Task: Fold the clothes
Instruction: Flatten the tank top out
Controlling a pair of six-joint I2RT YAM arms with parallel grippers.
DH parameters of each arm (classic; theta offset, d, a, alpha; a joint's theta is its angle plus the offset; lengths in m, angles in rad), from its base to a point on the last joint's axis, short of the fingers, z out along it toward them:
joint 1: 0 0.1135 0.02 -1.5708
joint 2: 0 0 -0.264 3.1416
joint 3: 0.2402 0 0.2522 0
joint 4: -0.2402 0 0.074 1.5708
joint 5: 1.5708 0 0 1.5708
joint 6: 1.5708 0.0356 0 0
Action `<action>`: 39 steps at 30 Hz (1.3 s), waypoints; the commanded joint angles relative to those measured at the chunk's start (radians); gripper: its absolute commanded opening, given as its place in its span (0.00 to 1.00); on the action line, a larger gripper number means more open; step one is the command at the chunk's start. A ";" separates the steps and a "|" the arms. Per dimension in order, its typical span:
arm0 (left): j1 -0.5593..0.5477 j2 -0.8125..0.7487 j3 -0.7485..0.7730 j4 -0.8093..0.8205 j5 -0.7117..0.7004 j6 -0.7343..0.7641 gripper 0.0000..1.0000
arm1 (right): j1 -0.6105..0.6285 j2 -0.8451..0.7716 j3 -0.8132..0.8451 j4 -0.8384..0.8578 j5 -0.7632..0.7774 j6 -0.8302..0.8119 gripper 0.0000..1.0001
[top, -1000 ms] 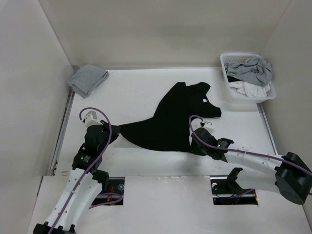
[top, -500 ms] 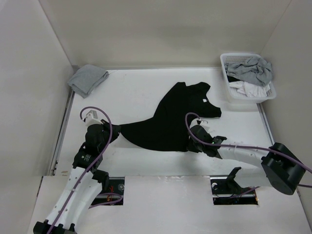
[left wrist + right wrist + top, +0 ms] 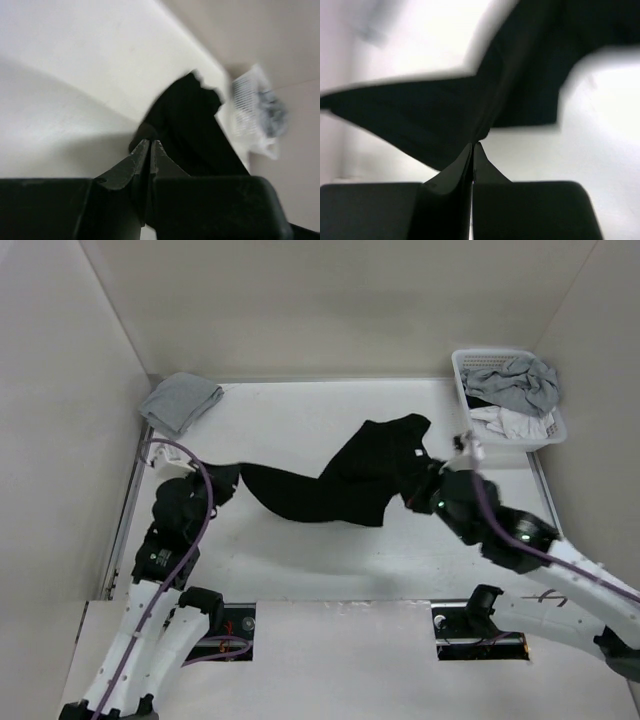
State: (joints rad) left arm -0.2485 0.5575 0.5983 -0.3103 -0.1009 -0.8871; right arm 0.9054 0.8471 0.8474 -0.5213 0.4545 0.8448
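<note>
At the near edge of the worktop [image 3: 300,560] the two arms rise from their bases. The left arm [image 3: 150,620] reaches up along the left edge, and the right arm [image 3: 560,570] comes in from the near right corner.

The left tool [image 3: 226,482] is clenched on the left end of the black garment [image 3: 340,485]. In the left wrist view its two fingers [image 3: 131,165] are pressed together, with a fold of black fabric at their tips. The right tool [image 3: 415,495] is also clenched, on the right part of the same garment. In the right wrist view its fingers [image 3: 460,165] meet at a point and the dark cloth is pinched there; this view is blurred.

The black garment lies in the middle of the worktop and is stretched between the two tools. From the left tool it runs to the right as a narrow band, then it becomes wider and goes up toward the far right. A tiny pale label [image 3: 419,450] shows on its upper right part. It is not possible to tell how much of the cloth touches the worktop.

In the far left corner lies a grey cloth [image 3: 180,402], well apart from the garment. In the far right corner stands a white basket [image 3: 505,444], which contains grey and white garments [image 3: 515,380].
</note>
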 commanded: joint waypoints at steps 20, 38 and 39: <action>0.084 0.140 0.999 0.151 -0.203 0.132 0.02 | 0.706 0.290 1.179 0.837 0.728 -1.650 0.00; 0.168 0.872 0.970 0.267 -0.139 0.131 0.02 | -0.533 0.873 1.353 0.071 -0.307 -0.521 0.00; 0.176 0.919 1.032 0.251 -0.120 0.131 0.02 | -0.547 0.945 1.469 0.026 -0.313 -0.517 0.00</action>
State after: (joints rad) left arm -0.0982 1.4326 1.4582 -0.1207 -0.2745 -0.7685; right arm 0.3908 1.6814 2.0972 -0.3653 0.3347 0.1905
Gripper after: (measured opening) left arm 0.025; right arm 0.008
